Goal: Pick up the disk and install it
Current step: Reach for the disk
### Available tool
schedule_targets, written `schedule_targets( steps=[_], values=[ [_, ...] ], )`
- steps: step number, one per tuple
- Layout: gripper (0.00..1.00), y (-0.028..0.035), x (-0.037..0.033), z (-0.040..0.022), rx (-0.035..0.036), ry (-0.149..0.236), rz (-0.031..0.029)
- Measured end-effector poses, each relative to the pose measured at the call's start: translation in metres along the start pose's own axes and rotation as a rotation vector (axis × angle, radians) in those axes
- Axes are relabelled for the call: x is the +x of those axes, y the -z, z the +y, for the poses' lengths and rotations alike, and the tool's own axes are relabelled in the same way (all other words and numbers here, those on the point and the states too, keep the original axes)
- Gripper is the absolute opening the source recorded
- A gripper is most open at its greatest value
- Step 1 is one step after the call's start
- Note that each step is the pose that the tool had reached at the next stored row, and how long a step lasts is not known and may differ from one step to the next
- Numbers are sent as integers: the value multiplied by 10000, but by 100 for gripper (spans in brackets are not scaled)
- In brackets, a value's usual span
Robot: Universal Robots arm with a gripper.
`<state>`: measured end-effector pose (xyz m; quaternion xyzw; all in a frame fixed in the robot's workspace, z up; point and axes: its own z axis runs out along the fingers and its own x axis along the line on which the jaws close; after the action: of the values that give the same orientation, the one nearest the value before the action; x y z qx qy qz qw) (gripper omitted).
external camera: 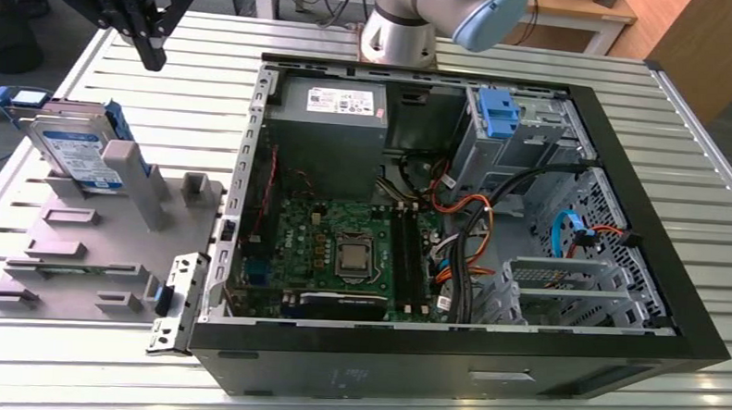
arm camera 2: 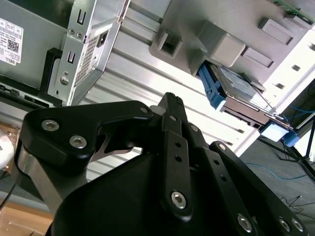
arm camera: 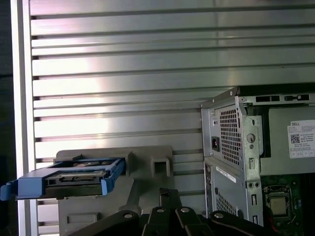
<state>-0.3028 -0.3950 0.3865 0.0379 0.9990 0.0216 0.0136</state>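
The disk [external camera: 75, 146] is a silver hard drive with a blue-and-white label and blue side rails. It stands tilted on a grey fixture [external camera: 56, 247] at the exterior view's left, leaning against a tall grey post [external camera: 138, 184]. My gripper [external camera: 153, 55] hangs above and behind the disk, well clear of it, with its black fingers shut on nothing. In both wrist views the closed fingertips [arm camera 2: 170, 101] [arm camera: 166, 194] point toward the slatted table. The disk [arm camera 2: 236, 86] [arm camera: 74, 177] lies a short way beyond them, its blue rails showing.
An open computer case [external camera: 659, 273] lies on its side across the middle and right of the exterior view. Inside are a motherboard [external camera: 339, 250], a grey power supply [external camera: 330, 111], a blue drive bay [external camera: 496, 113] and loose cables. Bare slatted aluminium table [external camera: 211, 87] lies between fixture and case.
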Motion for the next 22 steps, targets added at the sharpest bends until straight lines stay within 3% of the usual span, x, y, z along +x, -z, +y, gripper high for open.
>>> schedule_targets(
  steps=[12, 22],
  values=[
    [11, 0, 3, 0, 8, 0, 0],
    [11, 1, 130, -10, 8, 1, -1]
  ],
)
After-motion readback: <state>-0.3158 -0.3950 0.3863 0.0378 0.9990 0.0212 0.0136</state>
